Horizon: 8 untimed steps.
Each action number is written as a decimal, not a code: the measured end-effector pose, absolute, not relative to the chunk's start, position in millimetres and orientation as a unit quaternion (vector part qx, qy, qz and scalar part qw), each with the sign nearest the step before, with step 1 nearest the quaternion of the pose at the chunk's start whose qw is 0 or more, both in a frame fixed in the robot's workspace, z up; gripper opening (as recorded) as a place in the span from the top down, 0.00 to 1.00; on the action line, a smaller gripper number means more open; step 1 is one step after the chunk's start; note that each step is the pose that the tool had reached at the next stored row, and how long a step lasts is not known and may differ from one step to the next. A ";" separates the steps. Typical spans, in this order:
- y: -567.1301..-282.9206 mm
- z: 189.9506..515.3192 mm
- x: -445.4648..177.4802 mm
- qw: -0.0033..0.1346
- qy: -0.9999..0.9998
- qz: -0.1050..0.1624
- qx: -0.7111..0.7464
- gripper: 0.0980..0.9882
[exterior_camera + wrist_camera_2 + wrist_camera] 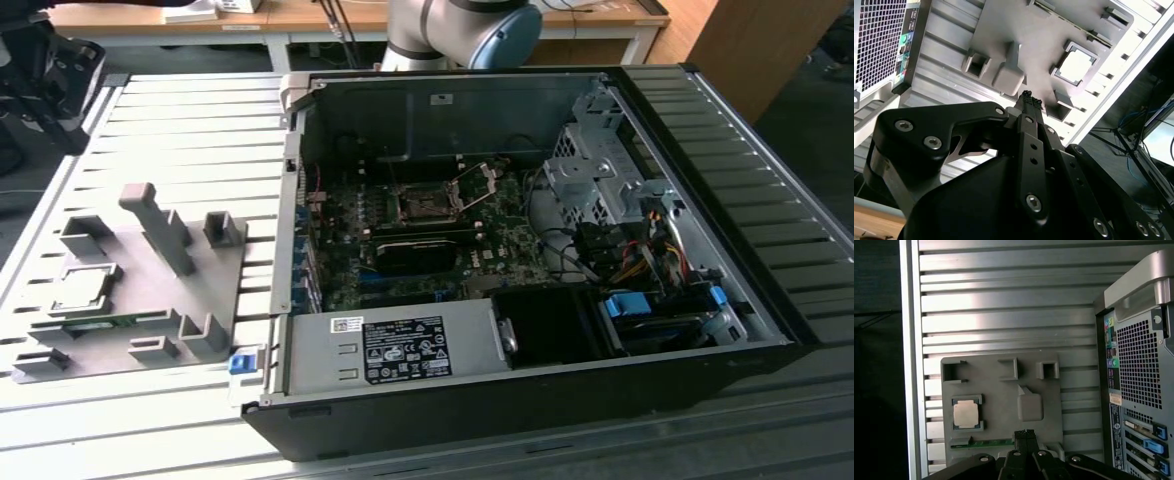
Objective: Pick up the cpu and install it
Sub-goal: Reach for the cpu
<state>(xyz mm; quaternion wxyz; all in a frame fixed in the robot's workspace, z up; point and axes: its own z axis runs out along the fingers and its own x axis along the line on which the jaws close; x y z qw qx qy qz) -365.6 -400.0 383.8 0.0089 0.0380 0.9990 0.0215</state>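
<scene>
The cpu (83,290), a small square chip with a silvery top, lies in its framed pocket on the grey holder plate (140,295), at the exterior view's left, beside the open computer case. Both wrist views look down on the plate from well above. The cpu (966,415) (1075,67) sits in its pocket. My gripper (1025,433) (1030,101) hangs above the plate (999,390), off to one side of the cpu. Its black fingertips are pressed together, shut on nothing. The motherboard's socket (427,205) stands with its metal frame lifted.
A green memory stick (989,442) lies in a slot of the plate next to the cpu. Grey posts and blocks (158,225) rise from the plate. The computer case (534,250) takes up the middle of the ribbed metal table (174,120). The arm's base (461,30) is behind the case.
</scene>
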 end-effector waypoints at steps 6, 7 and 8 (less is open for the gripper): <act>-400.5 383.4 -371.0 0.008 0.999 0.022 0.038 0.99; -400.6 383.4 -372.0 0.008 0.999 0.022 0.038 0.99; -400.7 383.3 -373.3 0.008 0.999 0.022 0.038 0.99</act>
